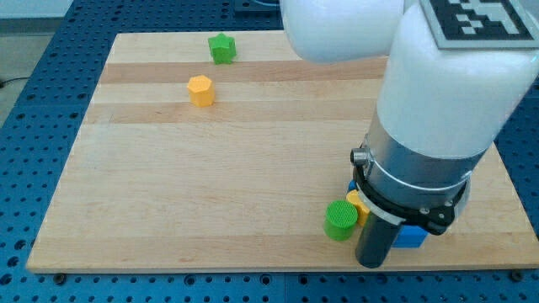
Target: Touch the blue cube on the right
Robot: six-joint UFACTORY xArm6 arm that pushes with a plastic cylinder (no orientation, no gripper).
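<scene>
We are down at the board's point(253, 151) bottom right corner because that is where the blue cube point(413, 236) sits, mostly hidden behind our arm point(438, 109), with only a sliver showing just right of the rod. A green cylinder point(341, 220) and a yellow block point(358, 203) crowd its left side, which we judge is why we come from above and the right. Our arm stands steeply over the cluster, rod nearly upright, and my tip point(371, 264) rests near the bottom edge, just beside the blue cube; whether it touches, we cannot tell. We carry no hand, so nothing is pinched or spread. Far off, near the top left, lie a green block point(223, 48) and a yellow hexagonal block point(201, 90).
</scene>
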